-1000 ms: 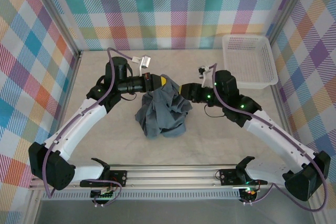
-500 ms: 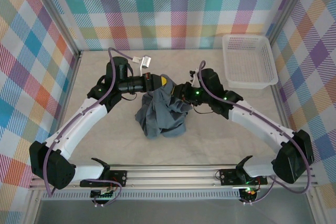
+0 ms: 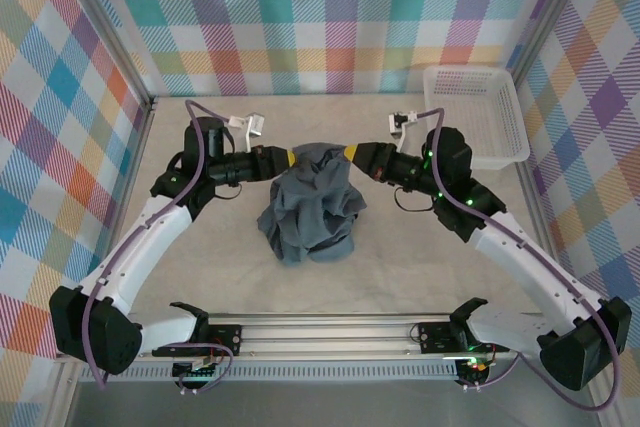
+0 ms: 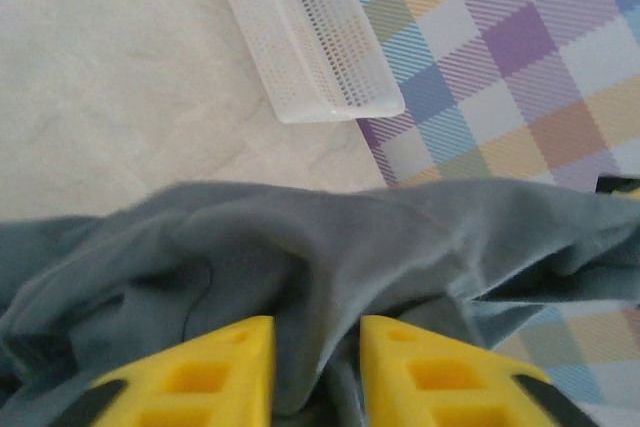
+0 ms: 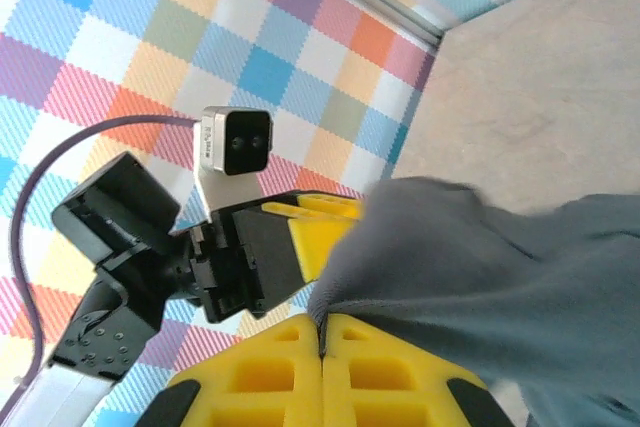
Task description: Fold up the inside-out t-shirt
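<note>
The inside-out t-shirt (image 3: 310, 205) is a dark slate-grey bunch. Its top edge is lifted and stretched between my two grippers, and the rest sags onto the table. My left gripper (image 3: 287, 157) is at the shirt's upper left. In the left wrist view its yellow fingers (image 4: 235, 367) stand apart, so the left gripper (image 4: 316, 332) is open, with a loose fold of the t-shirt (image 4: 350, 237) lying in the gap. My right gripper (image 3: 350, 153) holds the upper right. The right gripper (image 5: 322, 325) has its pads pressed together on a thin edge of the t-shirt (image 5: 500, 257).
A white mesh basket (image 3: 470, 71) stands at the back right against the plaid wall, and it is visible too as the basket (image 4: 310, 37) past the cloth. Plaid walls close three sides. A metal rail (image 3: 330, 332) with the arm bases runs along the near edge.
My right gripper has shut on the shirt's edge and risen. The left arm moved left and its jaws parted. The shirt's top now spans wider between them.
</note>
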Robot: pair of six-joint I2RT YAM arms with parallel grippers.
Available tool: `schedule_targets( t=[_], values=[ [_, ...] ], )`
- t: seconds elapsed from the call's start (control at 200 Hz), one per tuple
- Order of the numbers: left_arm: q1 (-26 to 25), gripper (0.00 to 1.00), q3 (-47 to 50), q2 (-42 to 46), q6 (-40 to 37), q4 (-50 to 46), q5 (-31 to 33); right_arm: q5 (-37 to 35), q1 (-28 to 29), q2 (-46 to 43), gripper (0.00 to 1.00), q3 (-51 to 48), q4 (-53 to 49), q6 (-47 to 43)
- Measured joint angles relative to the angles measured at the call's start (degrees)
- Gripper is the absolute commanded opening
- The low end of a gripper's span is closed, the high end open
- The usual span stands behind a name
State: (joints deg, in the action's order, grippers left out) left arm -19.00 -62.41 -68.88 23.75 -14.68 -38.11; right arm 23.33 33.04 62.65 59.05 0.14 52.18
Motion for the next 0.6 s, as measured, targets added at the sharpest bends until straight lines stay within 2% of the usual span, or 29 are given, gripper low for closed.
schedule_targets(
  t=[0.115,0.165,0.225,0.35,0.435,0.6],
  values=[
    [0.0,0.61,-0.3,2.1,-4.7,-3.0,0.4,2.9,0.0,2.4,0.0,-0.2,0.8,-0.6],
    [-0.5,0.61,-1.1,3.5,-8.2,-5.4,1.0,3.9,0.0,3.5,0.0,-0.2,0.8,-0.8],
    [-1.9,0.56,-2.5,4.9,-12.2,-8.2,2.7,5.3,0.0,4.6,0.0,-0.2,0.8,-1.0],
    [-7.2,0.52,-5.4,5.4,-17.3,-11.1,6.1,7.9,0.0,6.1,0.0,-0.1,0.7,-1.9],
    [-8.3,0.55,-6.0,3.3,-17.6,-11.5,6.3,9.2,0.0,6.3,0.0,0.2,0.6,-2.2],
    [-8.4,0.7,-5.4,-4.7,-18.2,-13.5,5.6,10.4,0.0,6.3,0.0,1.5,0.2,-3.3]
  ],
)
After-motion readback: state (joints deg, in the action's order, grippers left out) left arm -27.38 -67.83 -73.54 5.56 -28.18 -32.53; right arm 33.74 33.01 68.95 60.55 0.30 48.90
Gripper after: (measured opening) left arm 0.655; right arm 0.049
